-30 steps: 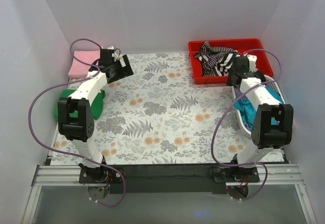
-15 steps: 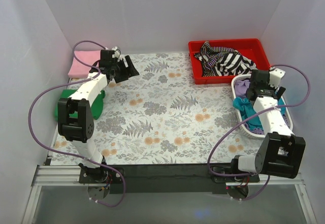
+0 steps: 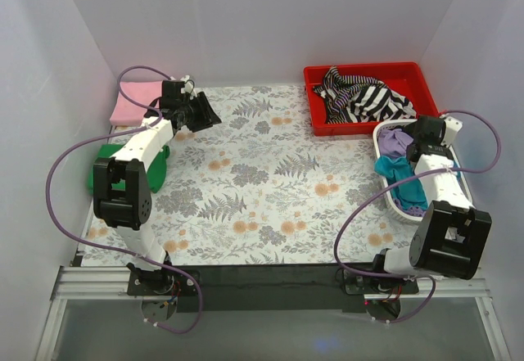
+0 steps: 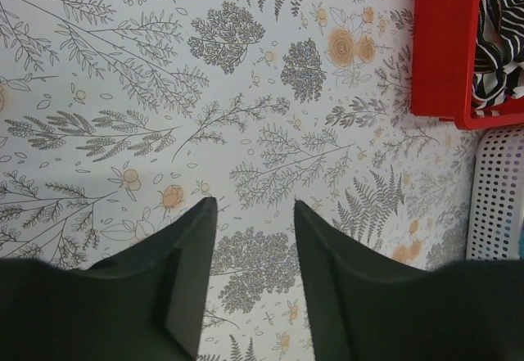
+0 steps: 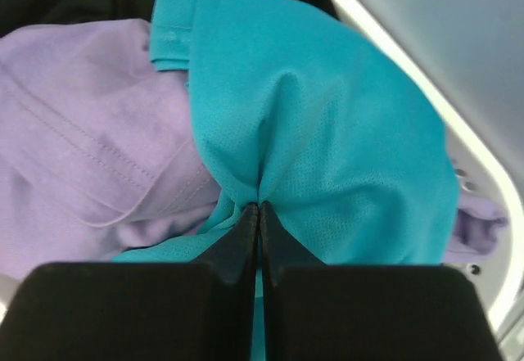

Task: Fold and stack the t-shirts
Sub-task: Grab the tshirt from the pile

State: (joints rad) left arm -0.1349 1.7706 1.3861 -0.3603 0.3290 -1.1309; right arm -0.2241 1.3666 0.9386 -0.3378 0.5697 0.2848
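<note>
T-shirt, teal, pinched in closed right gripper

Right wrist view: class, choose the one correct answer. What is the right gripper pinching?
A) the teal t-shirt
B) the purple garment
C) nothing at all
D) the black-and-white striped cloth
A: in the right wrist view the right gripper has its fingers pressed together on a gathered fold of the teal t-shirt. The creases in the cloth run into the pinch, and the purple garment lies off to one side.
</note>
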